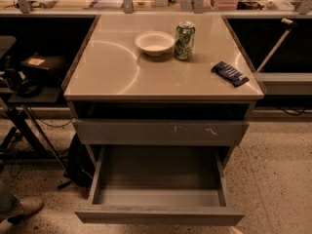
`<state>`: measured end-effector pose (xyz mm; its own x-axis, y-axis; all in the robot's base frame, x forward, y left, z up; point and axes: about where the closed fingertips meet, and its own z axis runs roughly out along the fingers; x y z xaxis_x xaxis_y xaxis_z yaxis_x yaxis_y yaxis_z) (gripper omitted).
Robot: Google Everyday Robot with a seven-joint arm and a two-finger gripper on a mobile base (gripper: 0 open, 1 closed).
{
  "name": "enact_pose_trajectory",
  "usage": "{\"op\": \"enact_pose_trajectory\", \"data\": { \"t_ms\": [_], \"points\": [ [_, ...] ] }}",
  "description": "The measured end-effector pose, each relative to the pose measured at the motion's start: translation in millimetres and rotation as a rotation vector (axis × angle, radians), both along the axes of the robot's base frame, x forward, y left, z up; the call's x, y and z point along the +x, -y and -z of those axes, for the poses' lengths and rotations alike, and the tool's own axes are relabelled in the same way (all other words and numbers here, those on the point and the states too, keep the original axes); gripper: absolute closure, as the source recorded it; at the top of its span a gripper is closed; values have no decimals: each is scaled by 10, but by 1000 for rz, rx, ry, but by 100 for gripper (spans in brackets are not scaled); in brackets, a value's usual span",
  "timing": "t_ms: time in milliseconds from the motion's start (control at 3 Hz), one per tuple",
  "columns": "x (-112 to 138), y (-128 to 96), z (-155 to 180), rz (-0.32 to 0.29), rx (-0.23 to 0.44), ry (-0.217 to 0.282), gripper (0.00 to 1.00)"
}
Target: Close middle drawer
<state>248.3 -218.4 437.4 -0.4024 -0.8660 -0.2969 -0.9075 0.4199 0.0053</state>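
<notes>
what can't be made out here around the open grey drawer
Camera view:
- gripper: only a pale sliver in frame, state unknown.
- wide grey open drawer: rear hidden under the scratched grey drawer front.
- green drinks can: label too small.
- dark slot under the beige tabletop: lost in shadow.
</notes>
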Motion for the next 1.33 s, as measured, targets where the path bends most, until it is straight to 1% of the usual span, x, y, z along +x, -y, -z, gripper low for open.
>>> {"op": "enact_pose_trajectory", "data": {
  "t_ms": [333,667,1000,1333],
  "points": [
    [198,62,319,88,78,-3,0],
    [467,174,627,178,167,-12,0],
    [621,216,702,200,194,-14,0],
    [822,133,742,187,211,-9,0]
  ]
}}
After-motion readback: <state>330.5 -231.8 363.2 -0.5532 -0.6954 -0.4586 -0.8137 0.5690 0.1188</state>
